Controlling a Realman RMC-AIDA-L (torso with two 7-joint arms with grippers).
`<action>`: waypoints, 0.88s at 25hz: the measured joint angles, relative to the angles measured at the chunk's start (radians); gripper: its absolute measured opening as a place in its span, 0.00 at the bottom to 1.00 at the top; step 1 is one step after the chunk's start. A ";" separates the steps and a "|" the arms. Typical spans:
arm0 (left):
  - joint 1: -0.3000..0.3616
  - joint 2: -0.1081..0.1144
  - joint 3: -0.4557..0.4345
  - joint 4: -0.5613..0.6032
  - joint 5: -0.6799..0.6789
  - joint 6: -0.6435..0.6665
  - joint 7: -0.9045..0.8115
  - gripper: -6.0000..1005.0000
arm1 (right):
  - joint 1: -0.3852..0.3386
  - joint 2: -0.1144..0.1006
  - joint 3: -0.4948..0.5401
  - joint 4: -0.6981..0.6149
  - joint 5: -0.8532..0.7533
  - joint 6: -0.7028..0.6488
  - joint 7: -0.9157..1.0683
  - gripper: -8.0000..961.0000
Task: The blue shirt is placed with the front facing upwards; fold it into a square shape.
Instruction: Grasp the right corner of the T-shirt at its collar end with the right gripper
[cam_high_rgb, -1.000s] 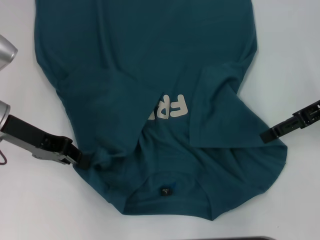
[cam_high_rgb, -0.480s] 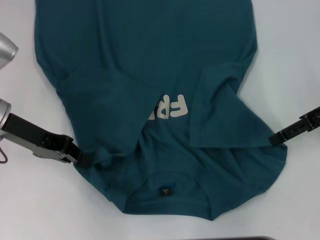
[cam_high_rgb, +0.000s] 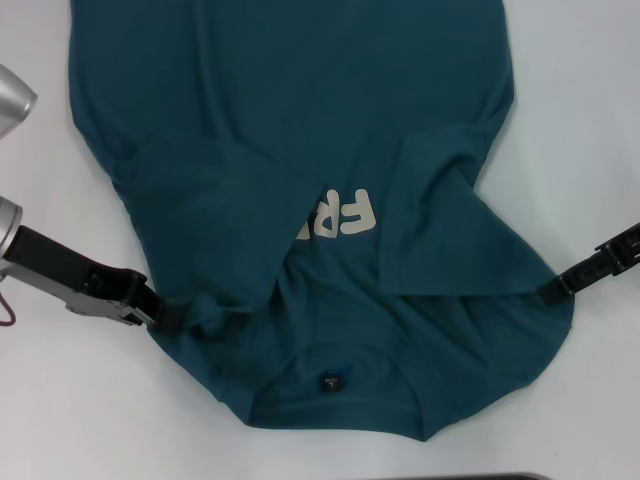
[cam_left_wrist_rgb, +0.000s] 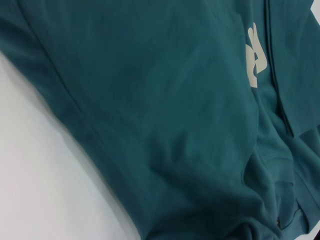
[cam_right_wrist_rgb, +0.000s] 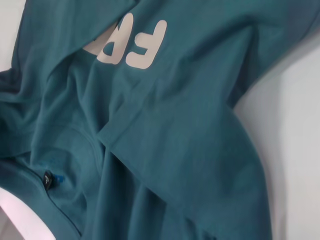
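While the blue shirt (cam_high_rgb: 300, 180) is lying soft and creased on the white desk (cam_high_rgb: 590, 120), both sleeves are sitting folded in over the chest lettering. The left tool (cam_high_rgb: 168, 318) is touching its shoulder edge, the right tool (cam_high_rgb: 553, 292) its opposite edge; the left is closed on the cloth; I cannot tell the right one's grip. Folding the body lengthwise is likely coming next.

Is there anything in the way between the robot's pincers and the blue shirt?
Nothing visible. The left pincer is right at the blue shirt at its left shoulder edge, and the right pincer sits at its right edge, with only bare white table around.
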 joint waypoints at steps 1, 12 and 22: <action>0.000 0.000 0.000 0.000 0.000 0.000 0.000 0.04 | 0.000 0.001 -0.004 0.001 0.000 0.003 -0.001 0.90; -0.003 0.000 0.000 0.000 0.000 0.000 -0.002 0.04 | 0.002 0.016 -0.010 0.008 0.000 0.017 -0.033 0.90; -0.008 0.000 0.000 0.000 0.000 0.002 -0.005 0.04 | 0.004 0.019 -0.025 0.008 0.000 0.011 -0.036 0.90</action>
